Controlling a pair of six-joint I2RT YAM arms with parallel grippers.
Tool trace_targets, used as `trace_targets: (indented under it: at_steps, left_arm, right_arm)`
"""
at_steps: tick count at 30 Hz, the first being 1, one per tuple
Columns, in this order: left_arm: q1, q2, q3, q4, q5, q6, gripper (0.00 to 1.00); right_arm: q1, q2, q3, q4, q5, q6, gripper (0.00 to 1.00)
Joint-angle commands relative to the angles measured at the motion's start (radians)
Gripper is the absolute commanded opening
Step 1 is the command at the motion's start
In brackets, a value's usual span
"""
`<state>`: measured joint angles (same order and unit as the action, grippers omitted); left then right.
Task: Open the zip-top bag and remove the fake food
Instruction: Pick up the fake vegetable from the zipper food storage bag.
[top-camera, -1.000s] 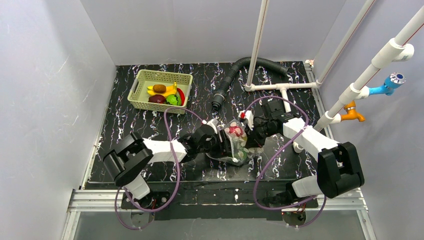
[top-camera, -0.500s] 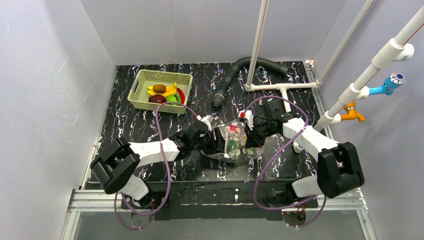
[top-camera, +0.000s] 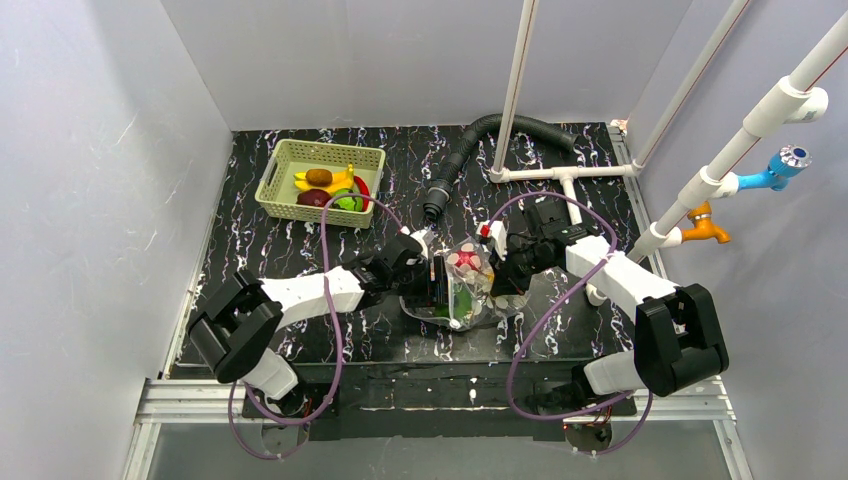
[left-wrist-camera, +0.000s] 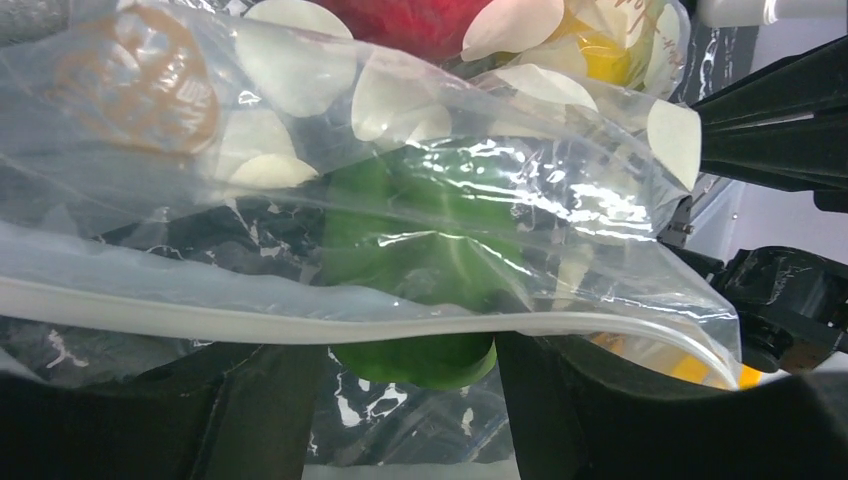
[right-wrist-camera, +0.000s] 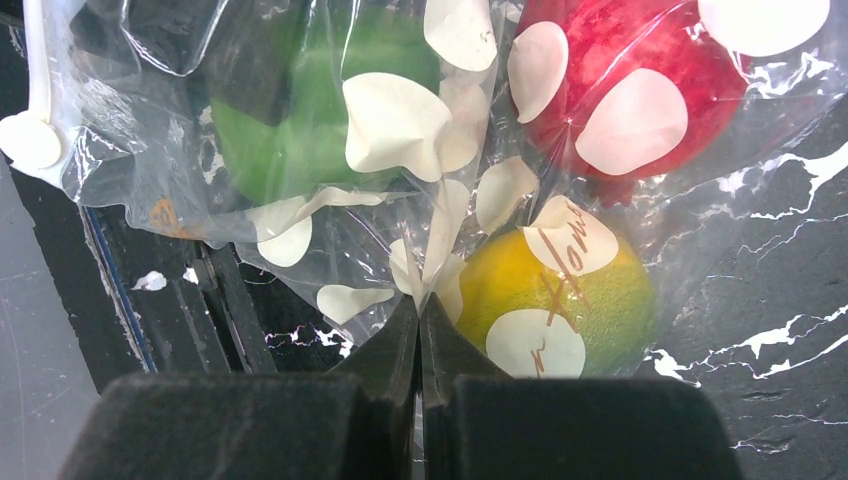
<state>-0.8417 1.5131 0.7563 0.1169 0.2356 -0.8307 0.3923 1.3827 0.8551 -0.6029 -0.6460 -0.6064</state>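
My right pincer (right-wrist-camera: 420, 310) pinches the zip-top bag (right-wrist-camera: 400, 120) by its film to anchor it. My left pincer (left-wrist-camera: 412, 400) opens around the green piece (left-wrist-camera: 420, 250) at the mouth, for drawing it out

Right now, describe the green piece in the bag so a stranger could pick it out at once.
On the black marbled table, a clear zip-top bag with white spots lies near the middle. Inside, look for the green piece nearest the zip strip; its neighbours are a red piece and a yellow piece.
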Motion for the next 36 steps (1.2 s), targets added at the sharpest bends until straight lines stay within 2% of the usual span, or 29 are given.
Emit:
trace_targets:
  at_steps: [1, 9, 17, 20, 25, 27, 30, 36]
  left_arm:
    - [-0.01, 0.026, 0.039, -0.149, -0.039, 0.06, 0.59]
    - [-0.054, 0.094, 0.099, -0.172, -0.041, 0.057, 0.73]
    - [-0.066, 0.122, 0.108, -0.164, -0.051, 0.039, 0.71]
    - [-0.066, 0.107, 0.105, -0.164, -0.061, 0.042, 0.57]
    - [-0.066, 0.051, 0.097, -0.178, -0.077, 0.057, 0.21]
    - [-0.066, 0.021, 0.095, -0.194, -0.088, 0.065, 0.1]
    - [-0.065, -0.028, 0.092, -0.219, -0.107, 0.078, 0.02]
    - [-0.043, -0.115, 0.052, -0.211, -0.092, 0.072, 0.0]
  right_arm:
    - [-0.003, -0.002, 0.023, -0.005, -0.007, -0.015, 0.05]
    - [-0.003, -0.004, 0.022, -0.006, -0.009, -0.015, 0.05]
    - [-0.003, -0.006, 0.023, -0.008, -0.009, -0.017, 0.05]
    - [-0.003, -0.008, 0.022, -0.008, -0.009, -0.018, 0.05]
    - [-0.003, -0.011, 0.022, -0.011, -0.01, -0.019, 0.05]
    - [-0.003, -0.013, 0.022, -0.011, -0.012, -0.02, 0.05]
    - [-0.004, -0.017, 0.023, -0.012, -0.011, -0.022, 0.05]
    - [-0.003, -0.019, 0.022, -0.012, -0.005, -0.024, 0.05]
